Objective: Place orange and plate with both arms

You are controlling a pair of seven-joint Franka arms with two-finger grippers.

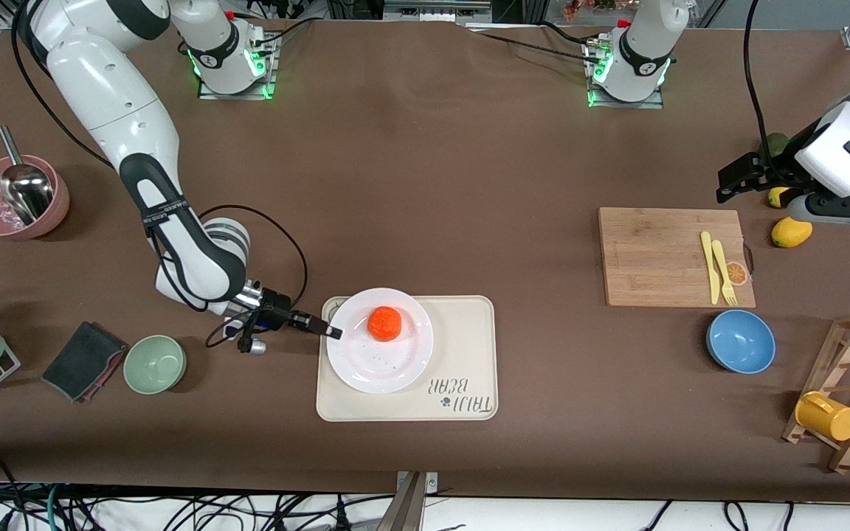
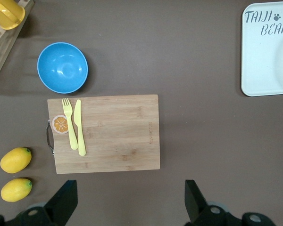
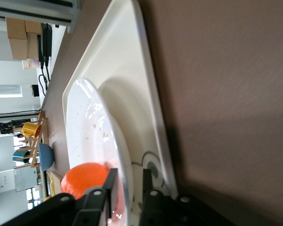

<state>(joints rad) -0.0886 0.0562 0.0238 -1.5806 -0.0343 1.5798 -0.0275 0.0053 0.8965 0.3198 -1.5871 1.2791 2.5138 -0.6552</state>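
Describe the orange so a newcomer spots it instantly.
Find the cream bear-print tray near the front camera's edge of the table. A white plate lies on it, and the orange sits on that plate: round and red-orange, unlike the yellow lemons at the left arm's end.

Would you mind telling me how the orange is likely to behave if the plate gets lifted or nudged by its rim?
The orange sits loose on the plate, so it will probably roll if that tilts. The plate looks glossy and shallow, offering little to stop it. The right gripper straddles only the rim, one jaw on each face, so the plate may tip toward the unsupported side.
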